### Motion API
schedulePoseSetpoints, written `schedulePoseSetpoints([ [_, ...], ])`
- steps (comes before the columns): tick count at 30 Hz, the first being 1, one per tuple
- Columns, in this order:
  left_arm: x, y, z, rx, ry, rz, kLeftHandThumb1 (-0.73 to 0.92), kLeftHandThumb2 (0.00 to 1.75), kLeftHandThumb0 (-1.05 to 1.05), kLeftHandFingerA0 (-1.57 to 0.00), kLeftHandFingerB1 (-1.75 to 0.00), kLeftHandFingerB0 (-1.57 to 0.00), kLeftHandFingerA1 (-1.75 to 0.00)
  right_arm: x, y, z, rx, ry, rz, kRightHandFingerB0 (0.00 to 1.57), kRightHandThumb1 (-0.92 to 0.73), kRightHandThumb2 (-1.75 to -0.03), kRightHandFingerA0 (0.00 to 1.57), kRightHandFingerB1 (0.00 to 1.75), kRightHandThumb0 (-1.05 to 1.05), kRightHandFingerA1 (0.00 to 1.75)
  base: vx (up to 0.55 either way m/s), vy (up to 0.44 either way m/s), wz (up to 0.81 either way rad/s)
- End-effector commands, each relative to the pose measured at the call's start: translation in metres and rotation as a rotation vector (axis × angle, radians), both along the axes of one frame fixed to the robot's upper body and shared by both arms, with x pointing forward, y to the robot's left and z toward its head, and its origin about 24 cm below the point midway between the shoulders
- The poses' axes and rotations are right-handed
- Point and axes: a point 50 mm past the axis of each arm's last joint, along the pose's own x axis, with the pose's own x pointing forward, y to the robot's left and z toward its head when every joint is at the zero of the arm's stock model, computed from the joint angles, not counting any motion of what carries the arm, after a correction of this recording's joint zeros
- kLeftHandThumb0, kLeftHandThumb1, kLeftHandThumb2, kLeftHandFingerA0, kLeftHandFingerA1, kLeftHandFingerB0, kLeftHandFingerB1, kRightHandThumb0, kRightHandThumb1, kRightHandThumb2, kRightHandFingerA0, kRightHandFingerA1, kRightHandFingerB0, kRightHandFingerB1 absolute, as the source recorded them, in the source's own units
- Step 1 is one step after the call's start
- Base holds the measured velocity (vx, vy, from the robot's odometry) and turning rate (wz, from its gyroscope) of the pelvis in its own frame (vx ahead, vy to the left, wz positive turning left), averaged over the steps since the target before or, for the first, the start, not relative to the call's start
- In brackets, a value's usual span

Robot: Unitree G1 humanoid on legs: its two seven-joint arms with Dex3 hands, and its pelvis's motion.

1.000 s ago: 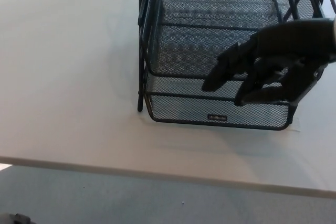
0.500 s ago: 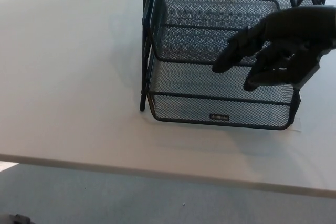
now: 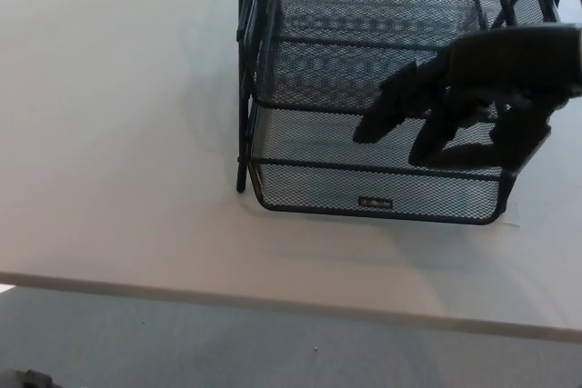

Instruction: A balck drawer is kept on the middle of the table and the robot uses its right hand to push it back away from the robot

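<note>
From where I stand, the black wire-mesh drawer [image 3: 377, 184] at the bottom of the black metal mesh tray rack [image 3: 382, 52] sticks out toward the robot, past the front of the tier above it. The rack sits on the pale white table [image 3: 118, 134], toward the right half of what the head view takes in, and its far end runs out of the top of the picture.

The robot's black right hand [image 3: 464, 102] comes in from the right and hangs over the right part of the drawer, fingers [image 3: 386, 111] spread apart and pointing toward the left, gripping nothing. I cannot tell whether it is touching the mesh or just above it. Only a bit of the left hand is to be seen, in the bottom left corner.

My reading is that the push is already made: the drawer above the bottom one has gone back.

A small dark label plate [image 3: 376, 202] sits on the drawer's front wall; its pale lettering is too small to read.
</note>
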Motion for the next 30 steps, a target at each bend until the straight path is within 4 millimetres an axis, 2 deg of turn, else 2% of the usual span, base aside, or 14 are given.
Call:
schedulePoseSetpoints([
  [1,-0.003,0.004,0.0,0.013,0.009,0.002,0.71,0.62,-0.56,-0.48,-0.33,-0.33,-0.38,-0.05,0.017,-0.022,-0.037,0.096,0.171,0.2,-0.62,-0.98,0.37,0.46,-0.49,0.55,0.0,0.0,0.0],
  [2,-0.002,0.004,0.001,0.015,0.01,-0.003,0.71,0.63,-0.57,-0.49,-0.33,-0.33,-0.38,-0.063,0.021,-0.025,-0.037,0.105,0.219,0.3,-0.8,-0.65,0.39,0.32,-0.54,0.37,0.0,0.0,0.0],
  [7,-0.003,0.005,0.001,0.016,0.007,-0.004,0.75,0.63,-0.55,-0.48,-0.33,-0.34,-0.38,-0.094,0.023,-0.03,-0.007,0.124,0.325,0.31,-0.79,-0.63,0.41,0.33,-0.49,0.39,0.0,0.0,0.0],
  [16,-0.003,0.005,0.001,0.011,0.004,-0.003,0.72,0.62,-0.55,-0.47,-0.33,-0.33,-0.38,-0.115,0.004,-0.041,0.034,0.188,0.301,0.3,-0.8,-0.63,0.4,0.33,-0.5,0.41,0.0,0.0,0.0],
  [23,-0.003,0.006,0.002,0.01,0.002,0.002,0.71,0.62,-0.55,-0.48,-0.33,-0.33,-0.38,-0.114,-0.032,-0.079,0.041,0.286,0.136,0.3,-0.82,-0.64,0.4,0.33,-0.53,0.39,0.0,0.0,0.0],
  [24,-0.004,0.007,0.002,0.014,0.005,0.0,0.72,0.63,-0.55,-0.48,-0.33,-0.33,-0.38,-0.113,-0.042,-0.091,0.05,0.319,0.078,0.19,-0.64,-1.0,0.36,0.46,-0.5,0.56,0.0,0.0,0.0],
  [27,-0.003,0.007,0.003,0.014,0.001,0.003,0.72,0.62,-0.55,-0.47,-0.33,-0.33,-0.38,-0.113,-0.053,-0.107,0.083,0.374,0.008,0.18,-0.64,-0.99,0.35,0.46,-0.51,0.55,0.0,0.0,0.0],
  [28,-0.003,0.007,0.003,0.019,0.001,0.002,0.72,0.63,-0.56,-0.47,-0.33,-0.32,-0.38,-0.115,-0.061,-0.121,0.093,0.407,-0.041,0.3,-0.82,-0.64,0.36,0.32,-0.53,0.36,0.0,0.0,0.0],
  [30,-0.003,0.008,0.003,0.02,-0.001,0.003,0.71,0.62,-0.56,-0.47,-0.33,-0.32,-0.38,-0.118,-0.068,-0.133,0.106,0.428,-0.082,0.3,-0.82,-0.64,0.36,0.32,-0.52,0.36,0.0,0.0,0.0],
])
